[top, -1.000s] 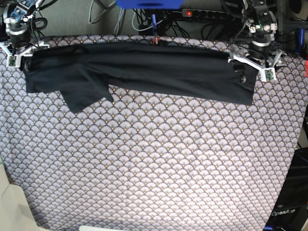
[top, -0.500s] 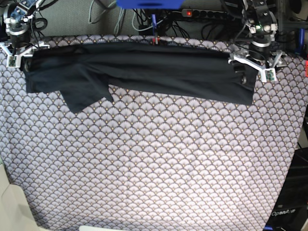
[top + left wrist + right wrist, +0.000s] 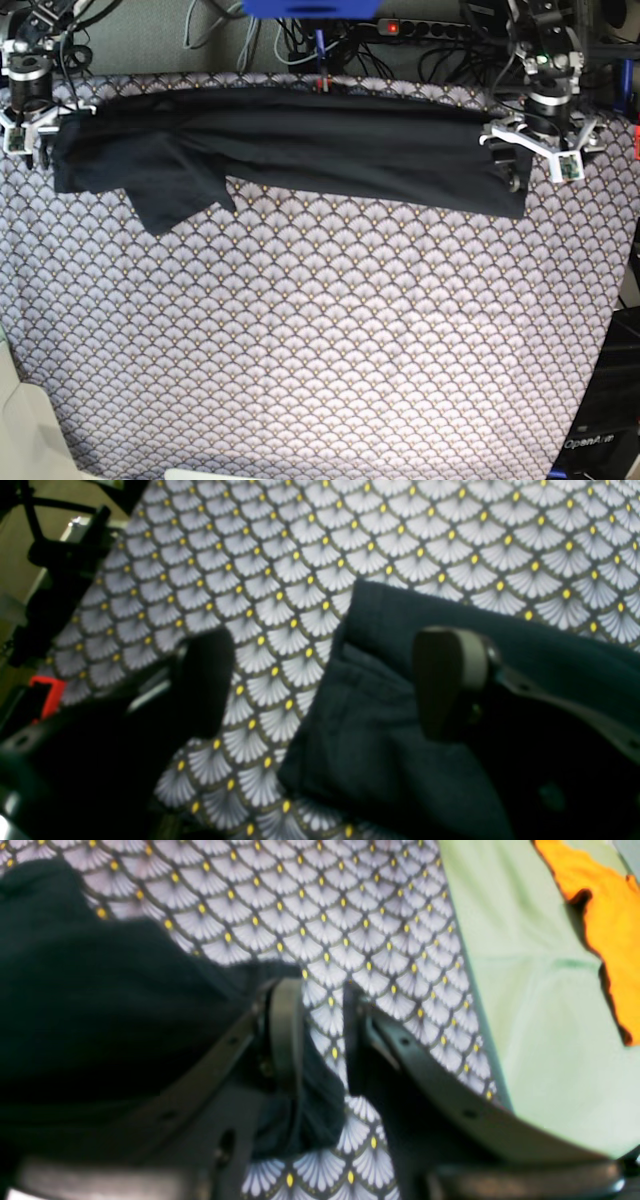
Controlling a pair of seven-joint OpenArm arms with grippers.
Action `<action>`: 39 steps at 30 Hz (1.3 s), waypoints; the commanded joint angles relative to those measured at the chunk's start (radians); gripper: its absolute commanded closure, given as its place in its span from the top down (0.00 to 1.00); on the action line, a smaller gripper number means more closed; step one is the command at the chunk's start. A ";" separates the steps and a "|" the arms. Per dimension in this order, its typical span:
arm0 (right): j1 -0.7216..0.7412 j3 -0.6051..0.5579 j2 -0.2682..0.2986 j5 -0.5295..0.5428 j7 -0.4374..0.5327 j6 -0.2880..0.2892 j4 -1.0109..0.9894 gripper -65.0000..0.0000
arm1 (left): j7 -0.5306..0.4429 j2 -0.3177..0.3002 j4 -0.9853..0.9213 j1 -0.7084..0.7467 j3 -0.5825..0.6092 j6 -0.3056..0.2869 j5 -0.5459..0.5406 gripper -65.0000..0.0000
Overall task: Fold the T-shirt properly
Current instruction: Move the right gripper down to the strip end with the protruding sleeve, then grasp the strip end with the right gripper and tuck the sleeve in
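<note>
The T-shirt (image 3: 290, 150) is lying folded into a long dark band across the far edge of the table (image 3: 330, 340), which is covered in a fan-patterned cloth. The band is reaching almost from the far left corner to the far right corner, and one sleeve is sticking out toward the middle of the table near its left end.

The left gripper (image 3: 538, 150) is hovering at the far right corner in the base view, at the shirt's end there. Its jaws are standing wide apart; in the left wrist view one finger (image 3: 450, 680) is hanging over the shirt's folded corner (image 3: 380, 720) and the other is hanging over bare tablecloth (image 3: 280, 580), with nothing clamped between them.

The right gripper (image 3: 28, 125) is sitting at the far left corner, at the shirt's other end. In the right wrist view its fingers (image 3: 285, 1030) are standing partly apart with patterned cloth showing in the gap (image 3: 320, 1037); the shirt's edge (image 3: 100, 1005) is bunching against the outer side of one finger, and nothing is gripped between the two.

Beyond the table's edge, a pale green surface (image 3: 540, 1005) and an orange shape (image 3: 610, 915) are showing.
</note>
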 commanded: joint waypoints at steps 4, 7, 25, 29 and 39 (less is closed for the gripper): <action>0.012 -0.035 -0.001 0.016 0.026 -0.005 0.075 0.25 | -0.023 0.027 0.028 -0.009 -0.066 0.006 -0.004 0.82; 0.029 -0.116 -0.015 0.014 0.024 -0.005 0.093 0.26 | -0.019 0.029 0.025 -0.024 -0.078 0.006 -0.004 0.82; 0.201 -0.339 -0.007 0.010 -0.347 -0.005 -0.060 0.45 | -0.022 0.027 0.025 -0.010 -0.079 0.006 -0.004 0.82; 0.216 -0.345 -0.007 0.010 -0.352 -0.005 -0.096 0.45 | -0.020 0.027 0.023 -0.015 -0.079 0.006 -0.004 0.82; 0.258 -0.346 -0.005 0.010 -0.352 -0.005 -0.183 0.45 | -0.017 0.027 0.023 -0.015 -0.079 0.006 -0.004 0.82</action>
